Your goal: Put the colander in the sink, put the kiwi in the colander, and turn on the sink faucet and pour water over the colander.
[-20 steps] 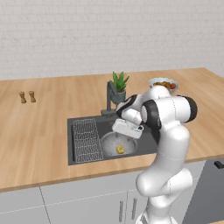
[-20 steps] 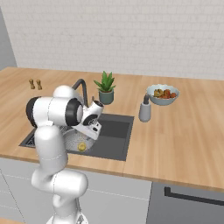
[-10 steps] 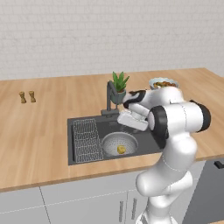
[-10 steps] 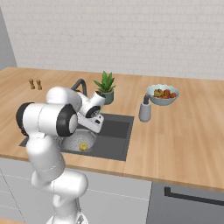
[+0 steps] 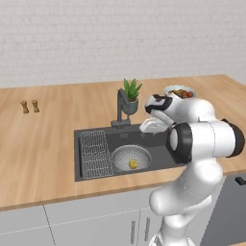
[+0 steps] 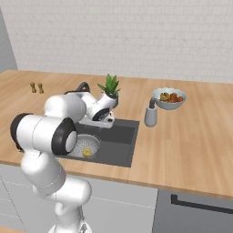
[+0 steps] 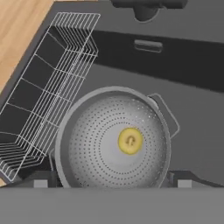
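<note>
Resting in the sink (image 5: 161,156), beside the wire rack (image 5: 94,153): the colander (image 5: 130,157), with the kiwi (image 7: 130,140) at its centre. Gripper (image 5: 150,126): jaws spread, empty, above the basin near the sink faucet (image 5: 120,108). Outstanding, by judgement: faucet not yet turned on; no water visible.

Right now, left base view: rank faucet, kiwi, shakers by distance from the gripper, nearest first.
1. sink faucet, just left of the gripper, at the sink's back edge.
2. kiwi, below it, inside the colander.
3. shakers, far left on the counter.
</note>
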You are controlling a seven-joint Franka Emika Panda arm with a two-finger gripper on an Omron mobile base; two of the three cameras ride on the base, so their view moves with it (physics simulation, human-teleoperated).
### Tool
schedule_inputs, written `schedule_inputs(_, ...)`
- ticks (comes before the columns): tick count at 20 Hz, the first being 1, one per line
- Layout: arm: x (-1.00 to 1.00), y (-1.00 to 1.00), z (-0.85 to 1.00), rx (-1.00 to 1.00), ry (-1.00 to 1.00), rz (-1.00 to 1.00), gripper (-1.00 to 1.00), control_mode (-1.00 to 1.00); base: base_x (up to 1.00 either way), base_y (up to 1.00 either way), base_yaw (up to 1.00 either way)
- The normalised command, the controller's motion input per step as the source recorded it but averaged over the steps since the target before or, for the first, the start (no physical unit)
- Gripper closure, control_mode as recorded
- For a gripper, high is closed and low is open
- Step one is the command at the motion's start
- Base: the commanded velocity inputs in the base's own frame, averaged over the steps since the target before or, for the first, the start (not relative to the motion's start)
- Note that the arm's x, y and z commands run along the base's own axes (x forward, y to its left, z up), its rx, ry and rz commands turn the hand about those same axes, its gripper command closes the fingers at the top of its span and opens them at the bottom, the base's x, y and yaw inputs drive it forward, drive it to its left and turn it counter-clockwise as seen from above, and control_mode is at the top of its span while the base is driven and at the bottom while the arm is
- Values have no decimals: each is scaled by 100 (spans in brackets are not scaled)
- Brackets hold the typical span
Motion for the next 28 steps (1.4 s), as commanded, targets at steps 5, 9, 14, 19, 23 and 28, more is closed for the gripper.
schedule_inputs(5,10,-23,22,1,-60,48,-100,-100,0,0,0)
schedule_inputs(9,24,-7,15,6,-59,37,-100,-100,0,0,0)
schedule_inputs(14,32,-11,21,11,-43,28,-100,-100,0,0,0)
schedule_inputs(19,48,4,27,12,-20,6,-100,-100,0,0,0)
schedule_inputs(23,46,1,36,11,-5,0,-100,-100,0,0,0)
schedule_inputs(28,57,0,8,14,0,0,-100,-100,0,0,0)
